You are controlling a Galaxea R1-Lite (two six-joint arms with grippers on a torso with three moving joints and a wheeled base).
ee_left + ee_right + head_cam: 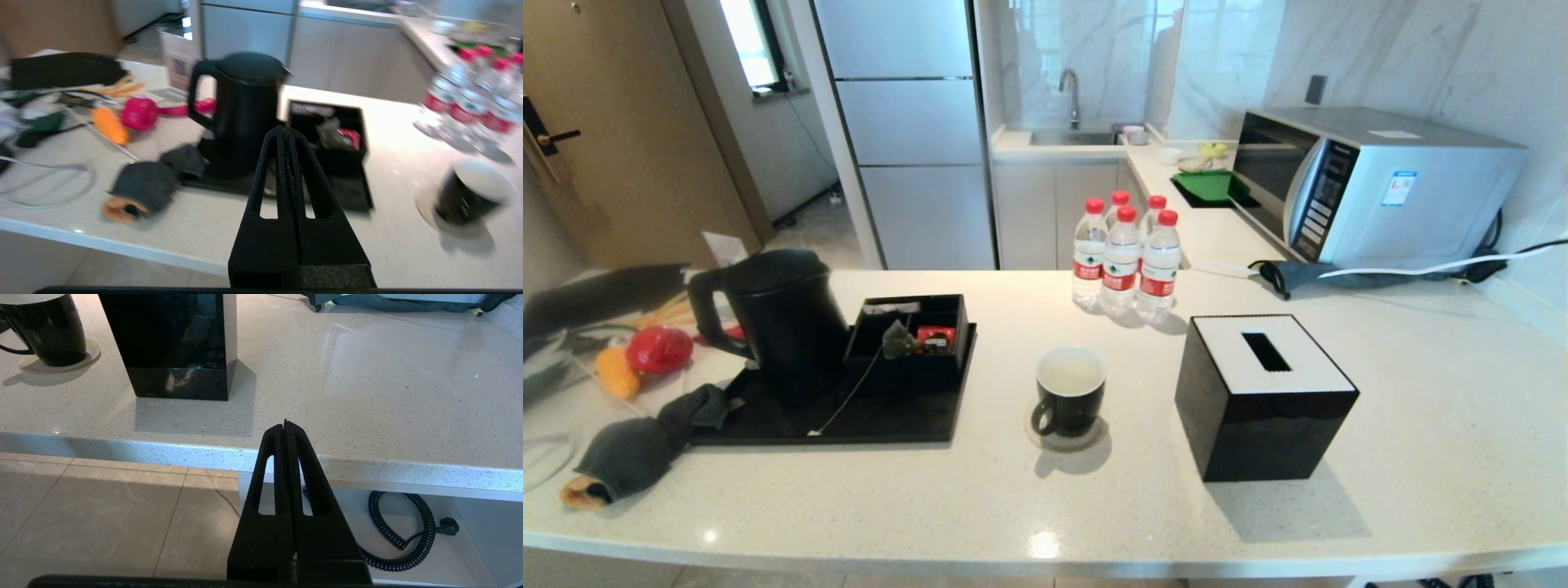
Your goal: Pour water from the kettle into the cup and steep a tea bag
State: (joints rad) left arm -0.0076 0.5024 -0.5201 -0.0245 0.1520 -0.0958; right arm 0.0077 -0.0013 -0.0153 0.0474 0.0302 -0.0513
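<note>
1. The right gripper (285, 424) is held higher than the counter edge (163, 451), fingers pressed together, holding nothing; it looks parked.
2. The left gripper (286, 131) is also closed and empty, in front of the counter and aimed toward the kettle (245, 110).
3. The cup (1069, 392) stands on a coaster (1068, 441) mid-counter and seems to hold pale water (1070, 374) already, so I judge the tea bag to be the step in hand.
4. The tea bag (898, 340) rests on the compartment box (911, 339), its string (849, 396) trailing onto the black tray (882, 416). The gripper must open first, then pinch the string or tag rather than the sachet.
5. The kettle stands upright on the tray's left part.
6. The tissue box (1262, 396) beside the cup bears no writing.
7. The 5 bottles (1123, 257) carry red labels, and the microwave (1372, 184) a sticker; neither is readable.
</note>
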